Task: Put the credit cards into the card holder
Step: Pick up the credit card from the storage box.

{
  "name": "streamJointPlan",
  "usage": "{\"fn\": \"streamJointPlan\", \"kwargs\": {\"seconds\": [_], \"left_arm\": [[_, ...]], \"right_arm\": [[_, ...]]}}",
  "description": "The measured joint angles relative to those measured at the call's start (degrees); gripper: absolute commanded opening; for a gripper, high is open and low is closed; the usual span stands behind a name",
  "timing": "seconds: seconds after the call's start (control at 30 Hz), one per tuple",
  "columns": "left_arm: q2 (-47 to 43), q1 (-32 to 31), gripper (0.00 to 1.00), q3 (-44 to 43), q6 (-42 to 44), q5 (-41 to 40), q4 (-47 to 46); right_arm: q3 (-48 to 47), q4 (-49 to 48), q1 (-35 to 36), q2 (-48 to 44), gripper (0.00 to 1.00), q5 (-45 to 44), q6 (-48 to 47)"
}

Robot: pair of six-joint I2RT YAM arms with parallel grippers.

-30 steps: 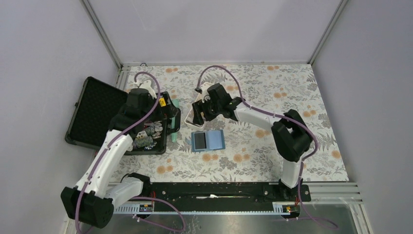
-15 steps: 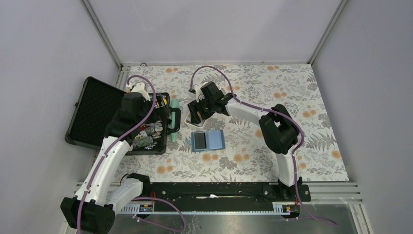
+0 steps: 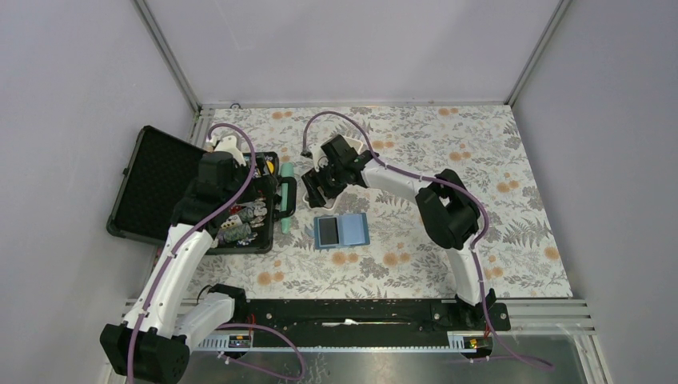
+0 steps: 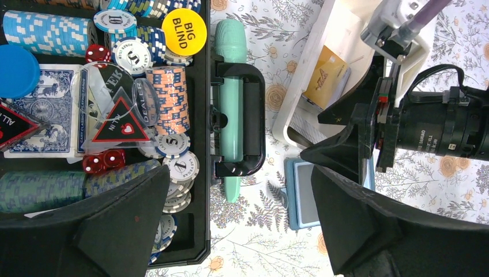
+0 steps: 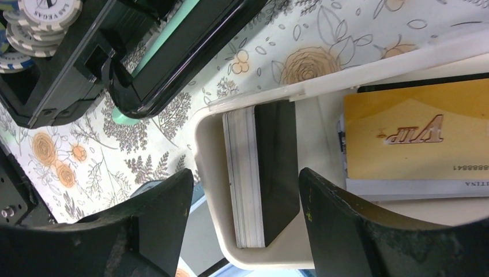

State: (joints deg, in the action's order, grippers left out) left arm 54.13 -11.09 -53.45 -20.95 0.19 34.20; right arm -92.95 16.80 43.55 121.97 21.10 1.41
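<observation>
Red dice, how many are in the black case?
3. One die near the top beside the blue chips; two dice side by side lower down, just below the playing cards. More may be hidden underneath.

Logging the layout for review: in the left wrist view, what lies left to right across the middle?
Blue-backed playing cards, orange chip stack, mint-green bar, white tray wall, gold credit card.

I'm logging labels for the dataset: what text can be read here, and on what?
"BIG BLIND": yellow chip.
"DEALER": clear disc.
"ALL IN": triangular marker.
"VIP": gold card, upside down.
"LAS VEGAS": white chip.
Number line on the gold card: too small.
</observation>
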Motion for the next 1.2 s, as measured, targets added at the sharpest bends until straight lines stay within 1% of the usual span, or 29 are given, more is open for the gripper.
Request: {"fn": "streamJointPlan", "kwargs": {"seconds": [0.3,0.83,1.13,1.2], "left_arm": [[0.0,0.3,0.99,0.2,0.0,0.0,0.0],[-0.1,0.4,0.99,0.6,0.0,0.0,0.0],[-0.1,0.6,0.99,0.6,0.0,0.0,0.0],[-0.1,0.6,0.99,0.6,0.0,0.0,0.0]], "right_arm": [[-2.4,3.2,1.8,0.7,0.69,0.1,-2.1],[-2.7,3.6,2.2,0.7,0.64,-0.1,-2.5],[-2.8,3.5,2.2,0.6,0.58,-0.9,-2.4],[-2.8,3.5,2.2,0.5,0.53,-1.0,-2.4]]}}
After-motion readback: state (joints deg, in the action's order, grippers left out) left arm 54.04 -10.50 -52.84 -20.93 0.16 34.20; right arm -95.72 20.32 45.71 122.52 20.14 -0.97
